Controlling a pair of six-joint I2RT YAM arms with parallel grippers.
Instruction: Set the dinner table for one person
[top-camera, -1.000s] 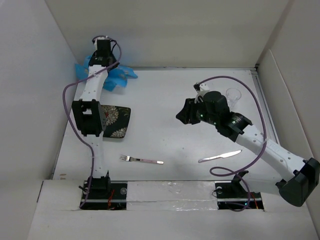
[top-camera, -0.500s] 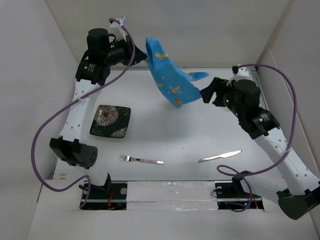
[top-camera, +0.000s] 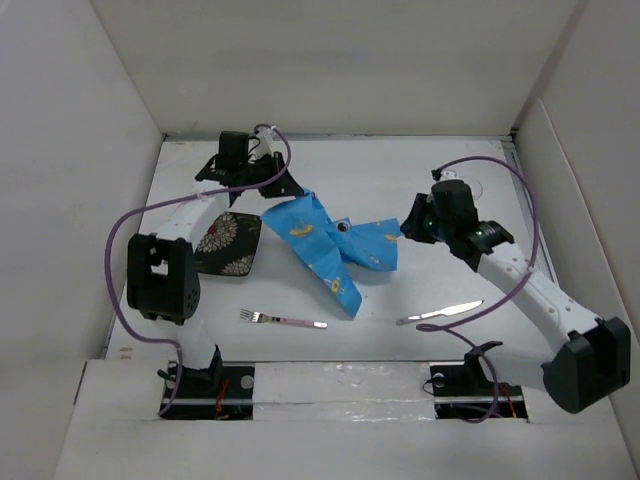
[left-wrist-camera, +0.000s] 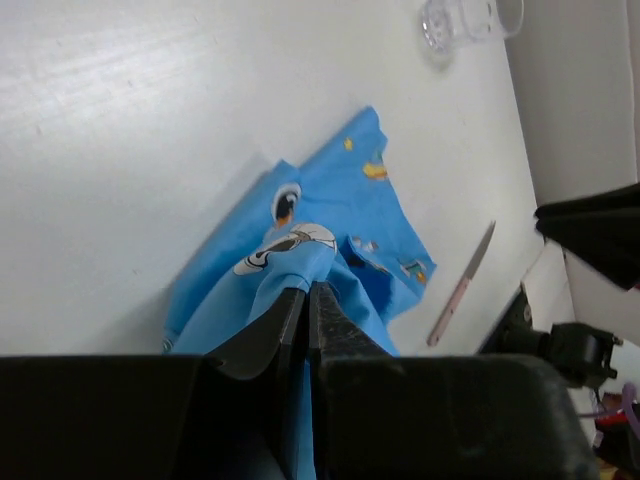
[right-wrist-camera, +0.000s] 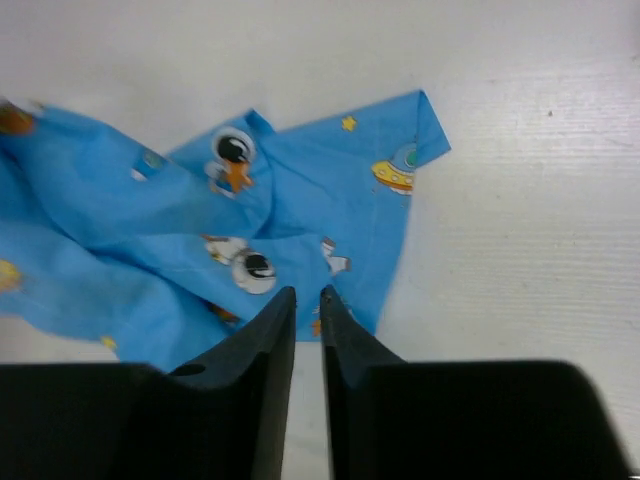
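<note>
Left gripper (left-wrist-camera: 308, 289) clamps placemat (top-camera: 330, 246) corner, right gripper (right-wrist-camera: 302, 296) near-closed at opposite edge (grip unclear)

No legible text, label, brand or number was found in any view. The blue placemat (top-camera: 322, 242) bears cartoon pictures only, without lettering.

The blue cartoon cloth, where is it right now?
In the top view, the blue cloth hangs from the left gripper over the middle of the dinner table, between the patterned plate on the left side and the right end effector, just beyond the fork.
</note>
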